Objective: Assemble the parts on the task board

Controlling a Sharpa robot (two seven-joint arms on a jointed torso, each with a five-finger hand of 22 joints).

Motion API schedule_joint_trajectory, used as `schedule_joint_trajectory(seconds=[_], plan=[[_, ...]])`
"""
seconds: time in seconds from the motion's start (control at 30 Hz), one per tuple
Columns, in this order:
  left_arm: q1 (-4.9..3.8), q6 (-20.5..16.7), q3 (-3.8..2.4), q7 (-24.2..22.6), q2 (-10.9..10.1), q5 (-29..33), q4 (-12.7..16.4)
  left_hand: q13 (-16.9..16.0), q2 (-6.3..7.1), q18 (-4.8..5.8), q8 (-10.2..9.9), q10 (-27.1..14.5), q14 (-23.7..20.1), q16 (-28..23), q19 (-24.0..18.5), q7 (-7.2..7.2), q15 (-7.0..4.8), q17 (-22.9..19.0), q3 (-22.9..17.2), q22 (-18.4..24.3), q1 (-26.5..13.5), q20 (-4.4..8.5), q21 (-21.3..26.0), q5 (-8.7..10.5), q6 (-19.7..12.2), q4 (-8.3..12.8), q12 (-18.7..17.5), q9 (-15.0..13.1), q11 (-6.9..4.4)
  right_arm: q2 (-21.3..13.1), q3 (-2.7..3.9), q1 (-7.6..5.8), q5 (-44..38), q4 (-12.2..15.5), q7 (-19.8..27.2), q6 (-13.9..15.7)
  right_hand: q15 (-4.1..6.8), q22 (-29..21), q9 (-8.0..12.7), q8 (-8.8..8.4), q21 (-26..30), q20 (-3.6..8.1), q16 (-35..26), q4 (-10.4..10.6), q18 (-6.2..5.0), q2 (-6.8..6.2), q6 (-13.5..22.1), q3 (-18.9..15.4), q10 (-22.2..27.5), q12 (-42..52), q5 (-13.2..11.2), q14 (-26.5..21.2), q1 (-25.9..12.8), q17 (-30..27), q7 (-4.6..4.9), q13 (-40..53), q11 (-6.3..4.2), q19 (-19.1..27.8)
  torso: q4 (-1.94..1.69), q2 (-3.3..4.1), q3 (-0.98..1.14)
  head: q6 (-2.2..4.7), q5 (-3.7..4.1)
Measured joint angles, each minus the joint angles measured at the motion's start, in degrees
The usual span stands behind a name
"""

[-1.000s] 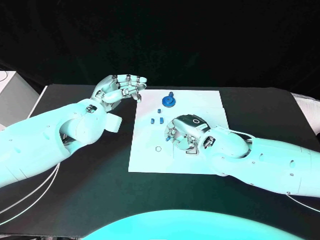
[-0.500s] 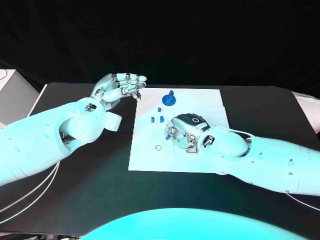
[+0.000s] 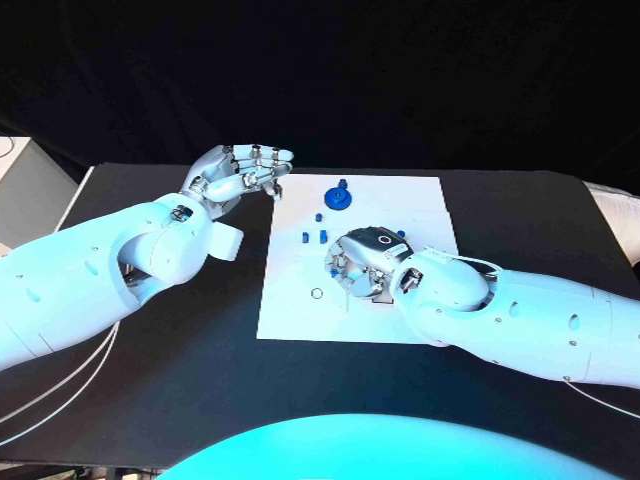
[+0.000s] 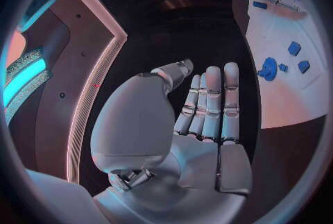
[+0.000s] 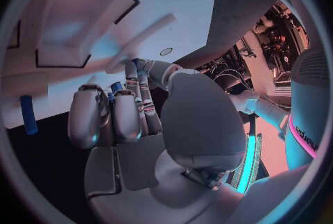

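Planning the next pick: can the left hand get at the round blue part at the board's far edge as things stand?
Probably yes. The left hand, fingers apart and holding nothing, hovers beside the task board, and the round blue part stands with bare board between. The right hand works nearer the robot.

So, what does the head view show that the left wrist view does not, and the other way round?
Head view: the whole task board, with a small circle marked on it. Left wrist view: the left robot hand close up, fingers straight, holding nothing. Both: the round blue part, small blue pieces beside it, and the right robot hand over the board.
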State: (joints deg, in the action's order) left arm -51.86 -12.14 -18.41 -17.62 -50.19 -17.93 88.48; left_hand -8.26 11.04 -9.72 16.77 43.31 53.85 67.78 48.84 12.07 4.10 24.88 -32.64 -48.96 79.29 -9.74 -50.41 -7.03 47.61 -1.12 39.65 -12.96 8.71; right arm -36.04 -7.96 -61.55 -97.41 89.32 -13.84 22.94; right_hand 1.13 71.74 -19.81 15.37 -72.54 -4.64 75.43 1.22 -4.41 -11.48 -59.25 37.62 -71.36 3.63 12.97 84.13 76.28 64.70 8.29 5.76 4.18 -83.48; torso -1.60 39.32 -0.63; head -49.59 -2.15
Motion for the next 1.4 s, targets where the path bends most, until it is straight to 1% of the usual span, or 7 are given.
schedule_joint_trajectory(seconds=[0.43, 0.57, 0.63, 0.7, 0.97, 1.23, 1.4], plan=[[0.01, 0.0, 0.00, 0.1, -0.1, 0.0, 0.0, 0.0, 0.00, 0.00, 0.0, 0.0, 0.0, 0.0, 0.0, 0.00, 0.00, 0.0, 0.0, 0.1, 0.0, 0.00, 0.0, 0.00, 0.0, 0.0, 0.0, 0.0, 0.00, -0.3, -0.12, 0.08, 0.0, 0.0, 0.1, 0.0, -0.83, -3.1, 0.9, -2.89, 3.6, -0.90, -0.7, 0.7, -0.01, -3.30, 4.1, -0.7, 5.4, 0.0, 0.3, 0.0, -1.7, -2.2, 0.14, -1.4, 0.90, 1.6, 0.11, -0.03, 0.07, -0.08, -0.18], [0.03, 0.0, 0.00, 0.1, -0.1, 0.0, 0.0, 0.0, 0.00, 0.00, 0.0, 0.0, 0.0, 0.0, 0.0, 0.00, 0.00, 0.0, 0.0, 0.1, 0.0, 0.00, 0.0, 0.00, 0.0, 0.0, 0.0, 0.0, 0.00, -0.5, -0.18, 0.15, 0.0, 0.1, 0.1, 0.4, -1.02, -6.7, 1.2, -4.19, 7.4, -1.18, -1.4, 0.9, -0.92, -3.62, 5.7, -1.9, 8.4, -0.1, 0.0, -0.2, -1.3, -3.8, 0.39, -2.1, 1.24, 3.0, 0.12, -0.03, 0.12, 0.05, -0.15], [0.05, 0.0, 0.00, 0.1, -0.1, 0.0, 0.0, 0.0, 0.00, 0.00, 0.0, 0.0, 0.0, 0.0, 0.0, 0.00, 0.00, 0.0, 0.0, 0.1, 0.0, 0.00, 0.0, 0.00, 0.0, 0.0, 0.0, 0.0, 0.00, -0.6, -0.21, 0.19, 0.0, 0.1, 0.1, 0.6, -1.25, -8.6, 1.3, -4.77, 9.6, -1.28, -2.2, 0.9, -0.92, -3.80, 6.5, -2.9, 10.1, 0.1, -0.3, 0.0, -1.1, -5.2, 0.08, -2.2, 1.54, 4.0, 0.11, -0.03, 0.12, 0.12, -0.10], [0.08, 0.0, 0.00, 0.1, -0.1, 0.0, -0.1, 0.0, 0.00, 0.00, 0.0, 0.0, 0.0, 0.0, 0.0, 0.00, 0.00, 0.0, 0.0, 0.1, 0.0, 0.00, 0.0, 0.00, 0.0, 0.0, 0.0, 0.0, 0.00, -0.7, -0.24, 0.22, 0.1, 0.1, 0.1, 0.9, -1.54, -9.9, 1.5, -5.32, 11.1, -1.32, -2.7, 1.0, -1.78, -3.92, 7.2, -4.2, 11.4, 0.5, -0.5, -0.3, -1.0, -6.3, -0.05, -2.1, 1.65, 4.2, 0.10, -0.03, 0.12, 0.18, -0.03], [0.29, 0.0, 0.00, 0.2, -0.1, 0.0, -0.2, 0.0, 0.00, 0.01, 0.0, 0.0, 0.0, 0.0, 0.2, 0.00, 0.00, -0.1, 0.0, 0.1, 0.0, -0.21, 0.0, 0.00, 0.0, 0.0, 0.0, 0.0, 0.00, -2.7, -0.30, 0.32, 0.2, 1.3, -0.1, 2.4, -1.74, -11.8, 1.6, -6.08, 13.1, -1.32, -3.2, 1.5, -1.78, -3.62, 7.6, -6.9, 12.5, 1.4, -0.5, -0.5, -0.3, -7.8, -0.15, -1.9, 1.79, 4.6, 0.11, -0.02, 0.15, 0.49, 0.29], [0.39, 0.0, 0.00, 0.3, -0.2, 0.0, -0.2, 0.0, 0.00, 0.01, 0.0, 0.0, 0.0, 0.0, 0.2, 0.00, 0.00, -0.1, 0.0, 0.1, 0.0, -0.21, 0.0, 0.00, 0.0, 0.0, 0.0, 0.0, 0.00, -6.9, 0.51, -0.47, 1.3, 3.3, -0.2, 4.0, -1.70, -10.2, 1.7, -6.08, 11.8, -1.18, -2.7, 2.0, -1.78, -3.09, 7.4, -7.4, 11.4, 3.6, -0.3, -0.5, 0.3, -7.2, 0.05, -1.7, 1.28, 4.0, 0.19, -0.01, 0.12, 1.24, 1.06], [0.46, 0.0, 0.00, 0.3, -0.2, 0.0, -0.2, 0.0, 0.00, 0.01, 0.0, 0.0, 0.0, 0.0, 0.2, 0.00, 0.00, 0.0, 0.0, 0.1, 0.0, -0.21, 0.0, 0.00, 0.0, 0.0, 0.0, 0.0, 0.00, -9.4, 1.31, -2.07, 2.3, 3.6, -0.2, 4.0, -1.42, -5.3, 1.7, -6.08, 6.6, -0.90, -0.4, 2.6, -1.79, -3.46, 7.3, -6.9, 10.7, 4.4, -0.2, -0.2, 0.6, -4.1, 0.17, -1.8, 1.05, 1.5, 0.24, 0.01, 0.12, 1.76, 1.61]])
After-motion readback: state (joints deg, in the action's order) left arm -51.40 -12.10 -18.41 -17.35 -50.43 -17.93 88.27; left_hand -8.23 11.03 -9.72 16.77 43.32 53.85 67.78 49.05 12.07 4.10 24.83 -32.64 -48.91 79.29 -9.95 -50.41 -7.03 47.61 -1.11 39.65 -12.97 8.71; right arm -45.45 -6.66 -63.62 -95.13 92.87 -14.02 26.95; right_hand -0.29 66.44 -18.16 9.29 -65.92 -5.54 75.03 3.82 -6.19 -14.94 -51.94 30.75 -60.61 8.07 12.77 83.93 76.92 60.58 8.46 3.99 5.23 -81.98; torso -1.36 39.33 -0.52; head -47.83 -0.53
